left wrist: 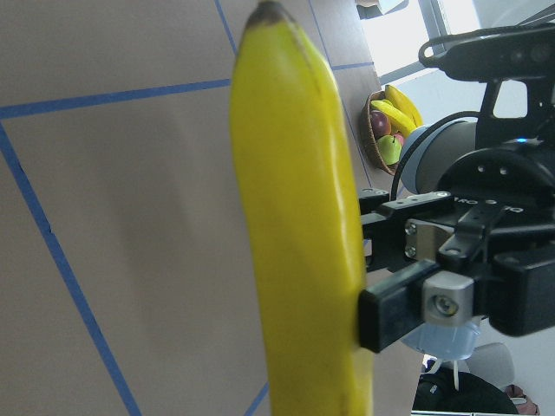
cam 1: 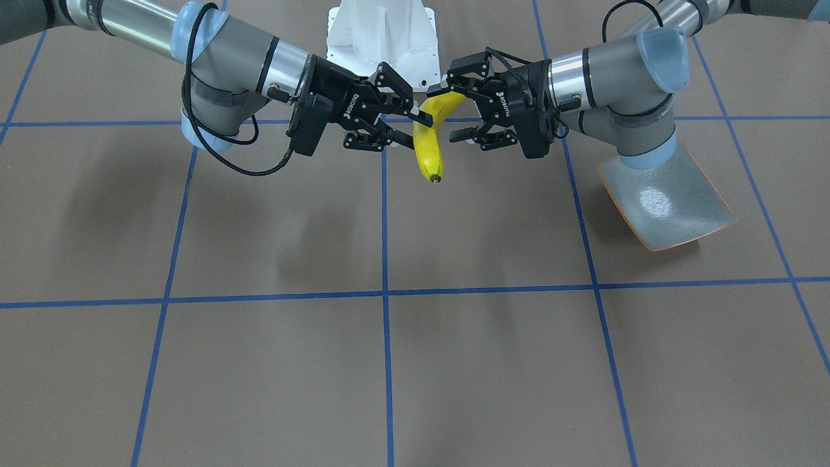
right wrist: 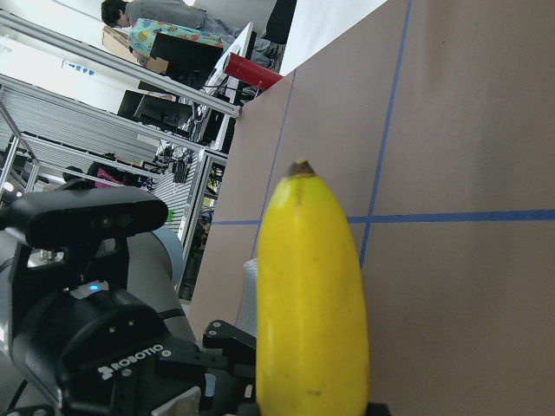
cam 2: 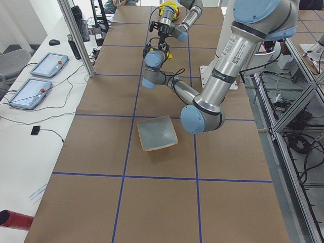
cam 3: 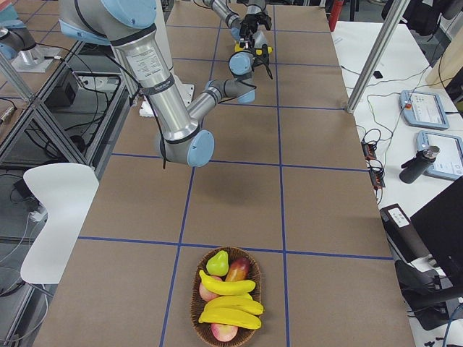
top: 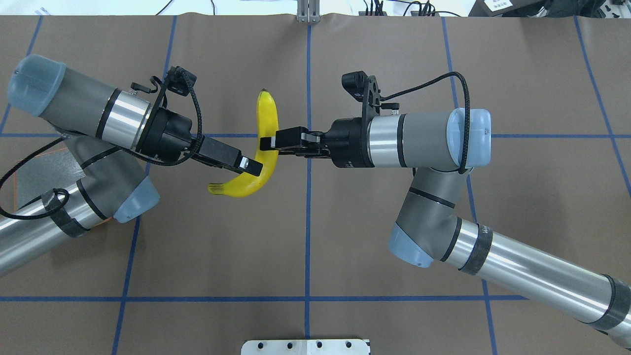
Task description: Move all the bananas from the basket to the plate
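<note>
1. Banana hangs in the air over mid-table, close to the robot base, between both grippers. It's neither on the plate nor in the basket.
2. R gripper: clamped on the banana's mid-section, one finger over the fruit and the other under it.
3. L gripper: jaws apart, straddling the stem end. The gap looks wider than the fruit there, and the lower finger sits clear of it. Can't tell if the top finger touches.
4. Overhead view: the banana's dark tip points away from the robot, and the stem curves off toward the robot's L side, past the L gripper.
5. The grippers face each other approx. level and close together, but not touching each other.
6. L wrist cam: the banana fills the centre, w/ R gripper's finger pad pressed on its side.
7. Plate: flat on the table on the robot's L side, one corner hidden under the L arm's elbow, well apart from the banana.
8. Basket: at the table's R end, well apart from both grippers. Three other bananas lie across the top, w/ a pear and reddish fruit beside and under them.
9. Table: brown cover w/ blue tape grid.
</note>
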